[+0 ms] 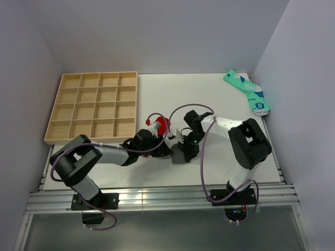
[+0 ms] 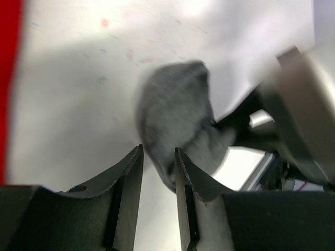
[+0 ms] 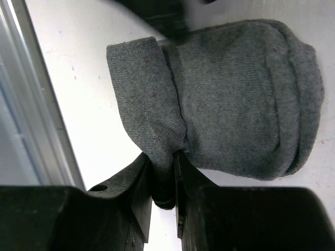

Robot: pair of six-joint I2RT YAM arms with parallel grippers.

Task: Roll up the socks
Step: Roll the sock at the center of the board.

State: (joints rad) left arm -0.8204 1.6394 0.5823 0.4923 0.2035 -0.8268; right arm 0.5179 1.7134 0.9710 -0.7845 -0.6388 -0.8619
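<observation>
The plain dark grey fabric sock (image 3: 235, 99) sits on the white tabletop (image 1: 157, 89), a little in front of the middle, as a folded lump between the two arms' tips. In the right wrist view its rounded, layered bulk fills the right side. A loose flap hangs off the left of it, running lengthwise straight down toward the right gripper (image 3: 163, 159). That pincer is clenched on the flap's end, with the cloth squeezed thin between the two black fingers. From above the lump is too small and too crowded by the arms for me to read its long axis.

The left wrist view shows the same sock blurred, leaning up and away from the left gripper (image 2: 158, 152). Its fingers stand parted with pale table showing in the gap. The sock lies just past their tips, and I see nothing pinched between them.

The overhead view shows the bright red sock (image 1: 161, 125) partly hidden by the left arm, most of what shows lying just behind the left wrist. The left wrist camera catches it as a red strip at its edge.

Farther out, a pale wooden tray with sixteen square compartments (image 1: 91, 107) rests at the back left. A mint-green pair of socks with blue-and-white pattern (image 1: 247, 91) lies at the back right corner.
</observation>
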